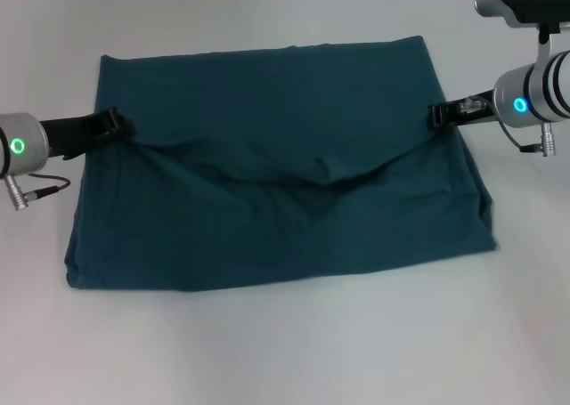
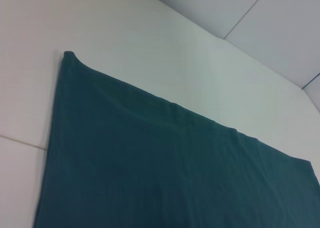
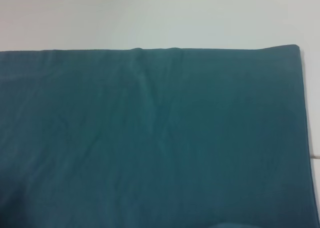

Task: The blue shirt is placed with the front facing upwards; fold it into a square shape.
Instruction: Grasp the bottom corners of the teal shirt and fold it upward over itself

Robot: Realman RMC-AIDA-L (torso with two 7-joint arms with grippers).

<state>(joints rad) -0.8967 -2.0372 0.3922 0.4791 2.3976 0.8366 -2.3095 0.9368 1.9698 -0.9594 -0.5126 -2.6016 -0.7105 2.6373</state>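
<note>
The blue shirt [image 1: 285, 200] is seen spread across a plain white worktop [image 1: 285, 352], already folded into a broad rectangle with only plain teal cloth showing. The left tool [image 1: 120, 125] is pressed together on the shirt's left edge, and the right tool [image 1: 439, 114] is pinched on the right edge; between the two a raised fold is held across the cloth, sagging in the middle. The far edge of the shirt [image 2: 175, 168] is shown lying flat in the left wrist view, where a thin seam is seen in the worktop [image 2: 125, 32] and pale panels with dark joints [image 2: 280, 27] are seen beyond it. In the right wrist view the shirt [image 3: 150, 138] fills most of the picture, with bare worktop [image 3: 150, 17] past its straight edge.
</note>
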